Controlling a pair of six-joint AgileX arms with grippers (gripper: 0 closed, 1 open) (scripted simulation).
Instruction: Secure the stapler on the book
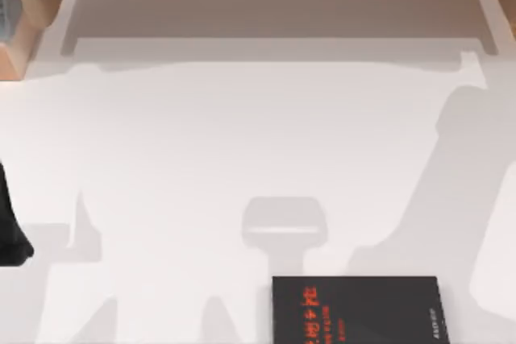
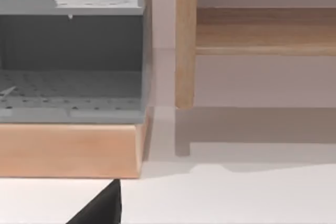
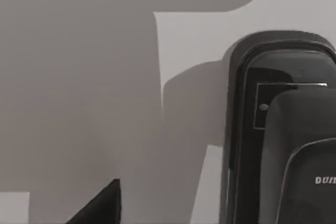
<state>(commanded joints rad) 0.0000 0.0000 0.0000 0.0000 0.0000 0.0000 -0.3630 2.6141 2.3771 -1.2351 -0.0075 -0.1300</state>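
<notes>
Book at near edge, stapler under right wrist camera.
Top: book (image 1: 356, 309) flat on table (image 1: 242, 142), right of centre; left arm (image 1: 11, 227) at left edge. Left wrist: grey rack (image 2: 71, 51) on wooden base, finger tip (image 2: 102, 208). Right wrist: black stapler (image 3: 283, 140) close up on table; cannot tell either grip.

dark part of the left arm (image 1: 11, 227) at the table's left edge in the top view, low and parked. one black fingertip (image 2: 100, 207) poking in at the left wrist view's lower edge; another fingertip (image 3: 100, 205) likewise in the right wrist view.
</notes>
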